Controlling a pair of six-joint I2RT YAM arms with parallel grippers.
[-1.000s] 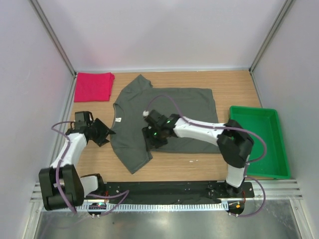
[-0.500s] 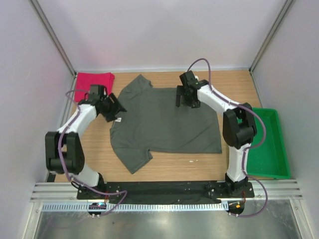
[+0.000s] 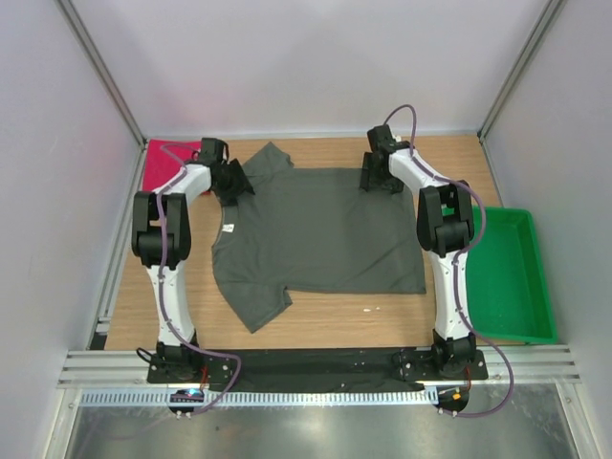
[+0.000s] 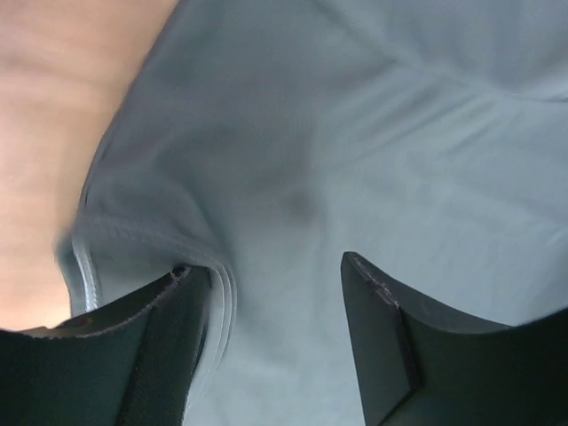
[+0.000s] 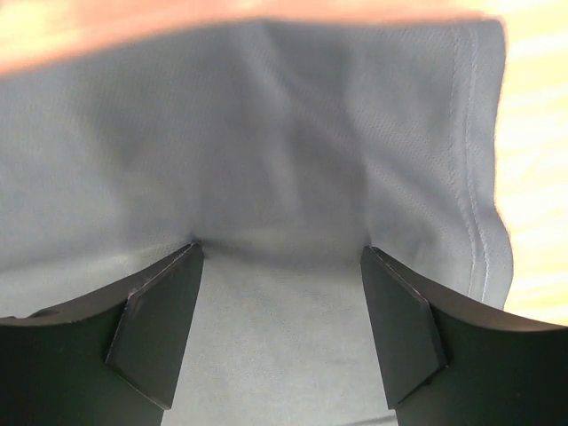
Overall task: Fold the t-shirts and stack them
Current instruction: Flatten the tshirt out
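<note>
The dark grey-olive t-shirt (image 3: 316,234) lies spread flat on the wooden table, neck to the left. My left gripper (image 3: 232,180) is down on its far left part by the sleeve. In the left wrist view that gripper (image 4: 266,264) is open, its left finger (image 4: 169,328) at a stitched hem and grey cloth (image 4: 355,133) between the tips. My right gripper (image 3: 376,177) rests at the shirt's far right corner. Seen from the right wrist, it (image 5: 281,250) is open over the cloth (image 5: 266,133) near the hem. The pinkish-red t-shirt (image 3: 158,158) lies folded at the back left, partly behind the left arm.
A green plastic tray (image 3: 516,277) stands at the right edge of the table. Bare wood (image 3: 459,163) shows behind and to the right of the shirt. Grey walls close in the table on three sides.
Both arms have swung from the near and middle part of the grey shirt out to its far edge. Both grippers stand wider than a second ago.
</note>
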